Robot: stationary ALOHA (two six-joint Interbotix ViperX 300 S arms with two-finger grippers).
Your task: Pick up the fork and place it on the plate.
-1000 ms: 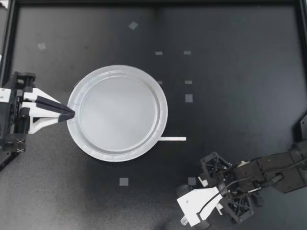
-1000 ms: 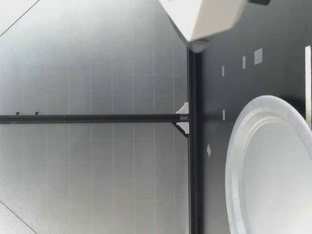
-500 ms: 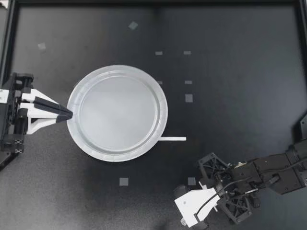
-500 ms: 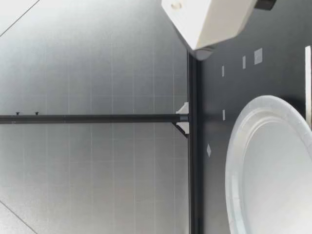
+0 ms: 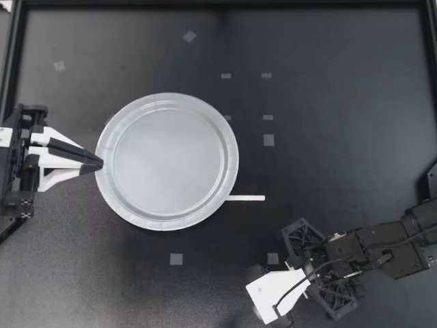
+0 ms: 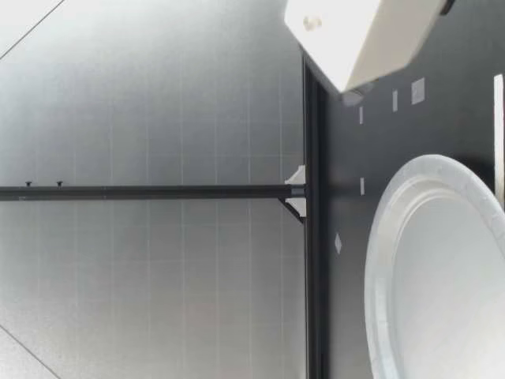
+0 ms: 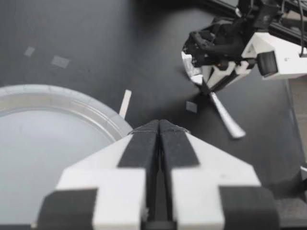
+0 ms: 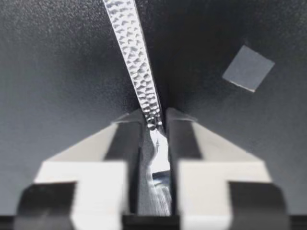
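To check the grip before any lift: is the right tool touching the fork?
Not touching yet. The right wrist view shows the right tool with both fingers still closing around the fork handle, with a gap left.

Hammered silver fork [image 8: 136,57], white plate [image 5: 167,161]

Overhead, low, wrist close-ups, plate [image 5: 167,160] shared

Hammered fork [image 8: 135,62] well apart from white plate [image 5: 167,98].
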